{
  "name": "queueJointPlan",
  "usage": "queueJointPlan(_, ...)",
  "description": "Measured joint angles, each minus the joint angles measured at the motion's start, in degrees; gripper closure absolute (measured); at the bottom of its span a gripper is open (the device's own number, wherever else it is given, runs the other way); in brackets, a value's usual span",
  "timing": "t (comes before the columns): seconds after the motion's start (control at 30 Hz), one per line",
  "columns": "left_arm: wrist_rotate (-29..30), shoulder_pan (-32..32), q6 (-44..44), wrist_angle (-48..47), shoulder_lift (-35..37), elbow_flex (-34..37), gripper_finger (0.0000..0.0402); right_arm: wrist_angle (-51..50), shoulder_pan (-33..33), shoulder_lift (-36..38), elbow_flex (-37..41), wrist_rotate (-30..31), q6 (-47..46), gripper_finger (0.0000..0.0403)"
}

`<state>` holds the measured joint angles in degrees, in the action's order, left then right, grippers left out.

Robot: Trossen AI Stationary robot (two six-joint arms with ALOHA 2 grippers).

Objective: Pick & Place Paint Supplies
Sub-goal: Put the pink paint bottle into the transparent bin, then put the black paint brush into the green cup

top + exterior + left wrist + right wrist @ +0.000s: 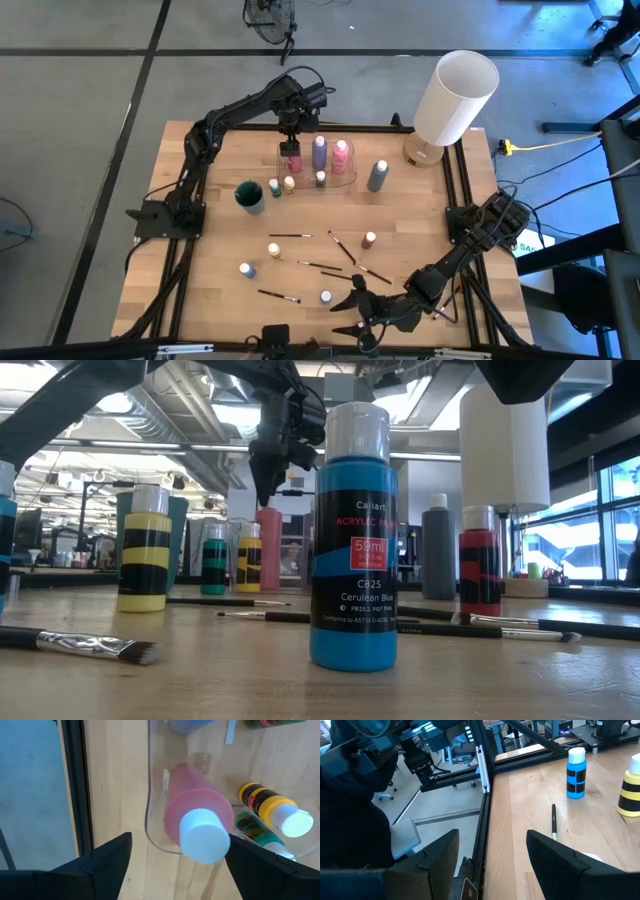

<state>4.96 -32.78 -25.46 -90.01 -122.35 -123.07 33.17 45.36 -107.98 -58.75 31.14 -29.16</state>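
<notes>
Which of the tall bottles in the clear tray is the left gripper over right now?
The pink bottle at the tray's left end. The left gripper stands right above it, fingers open either side of its white cap; the purple bottle and lighter pink bottle stand clear.

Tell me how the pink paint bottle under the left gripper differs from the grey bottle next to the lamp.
The pink bottle is pink and stands in the clear tray, right below the open left gripper. The grey bottle is grey and stands on the bare table outside the tray, with no gripper near it. Both are upright, tall and light-capped.
</notes>
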Motion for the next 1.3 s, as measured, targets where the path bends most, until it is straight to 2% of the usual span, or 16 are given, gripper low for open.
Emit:
queueJointPlan(0.83,2.5,1.7,0.7,0.0,0.0,0.0,0.0095,-0.7,0.1,0.0,0.0,0.2,0.0,0.0166)
queueJointPlan(1.3,1.9,2.5,2.0,0.0,5.9,0.1,0.0095,-0.8,0.1,0.0,0.0,0.2,-0.4,0.0166)
